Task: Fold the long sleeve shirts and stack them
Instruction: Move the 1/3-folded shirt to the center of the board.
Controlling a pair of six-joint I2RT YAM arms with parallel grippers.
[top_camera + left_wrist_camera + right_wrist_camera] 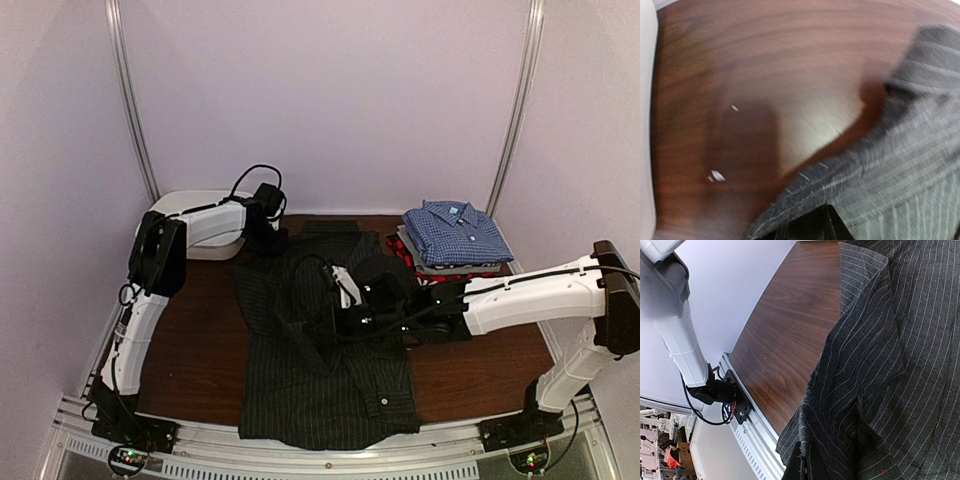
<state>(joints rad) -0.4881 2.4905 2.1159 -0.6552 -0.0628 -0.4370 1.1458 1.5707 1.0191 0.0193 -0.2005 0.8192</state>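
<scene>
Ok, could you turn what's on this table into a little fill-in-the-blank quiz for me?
1. The shirt spread across the table is black with thin white ____.
2. Topping the folded stack is a ____ checked shirt.
3. The white tub sits at the table's far ____ corner.

Missing words: pinstripes; blue; left.

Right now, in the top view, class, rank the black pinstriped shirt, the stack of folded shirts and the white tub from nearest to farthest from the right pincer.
1. The black pinstriped shirt: spread mid-table, pinched in the right pincer.
2. The stack of folded shirts: back right of the table.
3. The white tub: back left corner.
</scene>
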